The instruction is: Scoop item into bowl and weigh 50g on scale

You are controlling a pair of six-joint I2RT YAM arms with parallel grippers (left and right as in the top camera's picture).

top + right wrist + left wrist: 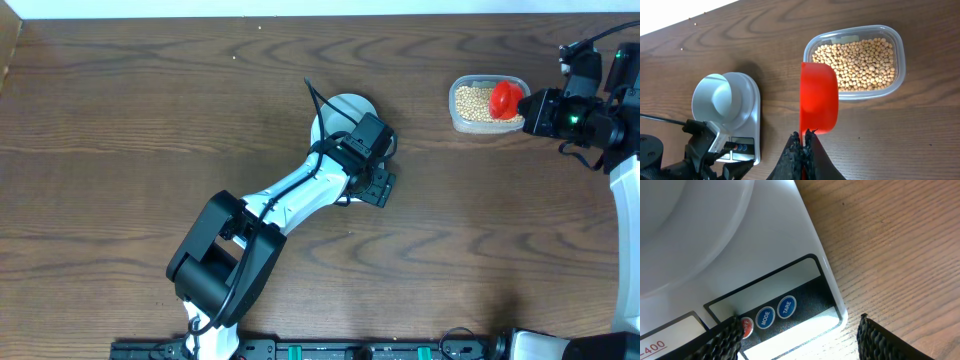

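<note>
Uniformly tan, small round beans [860,62]

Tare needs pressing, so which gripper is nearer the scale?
Left. The left gripper sits right at the scale's button panel; the right gripper, holding the red scoop, is off by the bean tub.

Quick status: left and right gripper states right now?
Left gripper: open, holding nothing.
Right gripper: closed on the red scoop.
</note>
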